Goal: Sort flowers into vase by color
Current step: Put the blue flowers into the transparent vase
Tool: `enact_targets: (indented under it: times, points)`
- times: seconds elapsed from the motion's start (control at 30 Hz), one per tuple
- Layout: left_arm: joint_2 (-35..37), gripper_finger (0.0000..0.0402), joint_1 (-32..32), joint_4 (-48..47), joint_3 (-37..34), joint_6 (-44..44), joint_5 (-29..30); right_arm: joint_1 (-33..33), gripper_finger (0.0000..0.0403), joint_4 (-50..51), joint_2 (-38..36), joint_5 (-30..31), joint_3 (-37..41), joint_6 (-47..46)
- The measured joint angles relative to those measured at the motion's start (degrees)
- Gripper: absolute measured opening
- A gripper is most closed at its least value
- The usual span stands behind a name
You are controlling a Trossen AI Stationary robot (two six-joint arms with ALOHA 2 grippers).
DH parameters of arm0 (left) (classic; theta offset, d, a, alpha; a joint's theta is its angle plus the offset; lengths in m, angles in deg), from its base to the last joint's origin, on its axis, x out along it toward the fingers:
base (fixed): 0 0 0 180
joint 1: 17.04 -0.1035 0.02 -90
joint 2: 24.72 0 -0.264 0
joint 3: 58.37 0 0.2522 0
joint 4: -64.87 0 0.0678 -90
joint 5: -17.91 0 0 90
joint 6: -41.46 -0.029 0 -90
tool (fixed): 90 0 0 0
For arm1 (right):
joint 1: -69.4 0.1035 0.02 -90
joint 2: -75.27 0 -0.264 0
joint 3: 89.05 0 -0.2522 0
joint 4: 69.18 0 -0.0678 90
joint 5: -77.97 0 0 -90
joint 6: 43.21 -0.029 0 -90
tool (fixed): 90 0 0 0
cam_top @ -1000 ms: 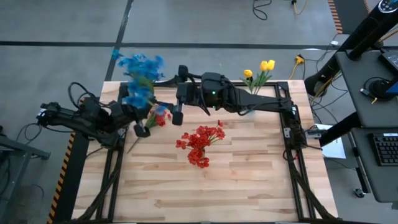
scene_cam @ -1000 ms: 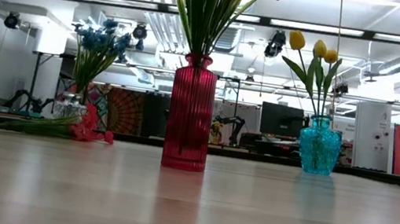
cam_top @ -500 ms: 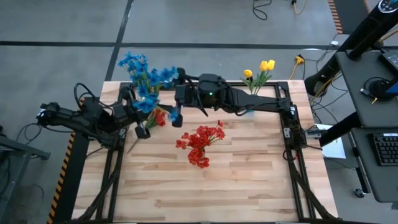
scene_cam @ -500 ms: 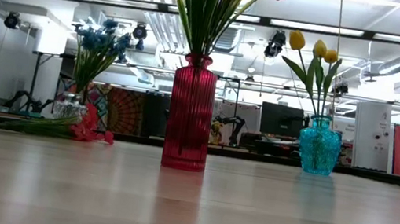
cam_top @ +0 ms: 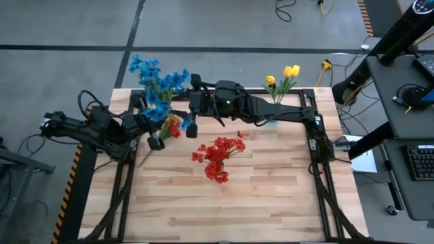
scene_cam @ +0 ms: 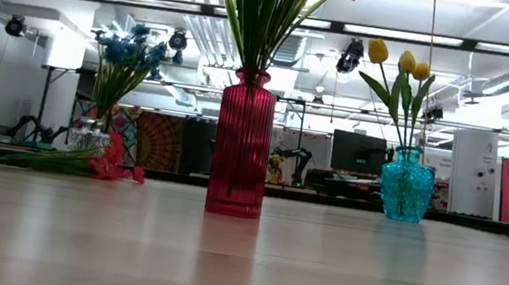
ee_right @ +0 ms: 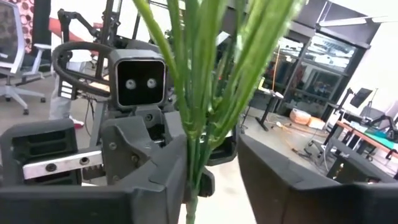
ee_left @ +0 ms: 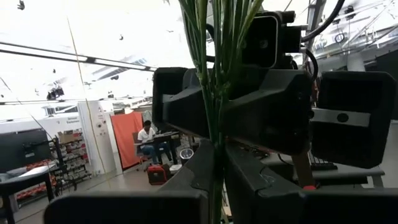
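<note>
Blue flowers (cam_top: 157, 85) upright above table's (cam_top: 271, 196) far-left corner; left gripper (cam_top: 154, 133) clamped on stem; right gripper (cam_top: 192, 108) fingers astride stem, seemingly not yet touching.

Two dark jointed arms with looping black cables; a green light glows on the right arm (cam_top: 232, 103)

No readable text anywhere: no label, brand, number or sign can be made out on the tabletop, the vases, the arms or the room behind. Any marks on the distant shelves and screens are too small to read.
</note>
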State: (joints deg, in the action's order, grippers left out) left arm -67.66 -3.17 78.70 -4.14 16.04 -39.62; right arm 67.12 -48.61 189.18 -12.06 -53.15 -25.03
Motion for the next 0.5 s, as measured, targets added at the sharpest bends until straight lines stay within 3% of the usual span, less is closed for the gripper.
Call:
enact_targets:
  times: [0.3,0.5]
  points:
    - [-0.07,0.0009,-0.02,0.91,0.0,0.07,0.13,0.04,0.0038,-0.13,0.0,-0.45,0.0,1.38]
    - [0.86,0.0067,0.0,-1.59,0.0,1.07,0.09,0.02,0.0016,1.75,-0.22,0.05,-0.18,1.98]
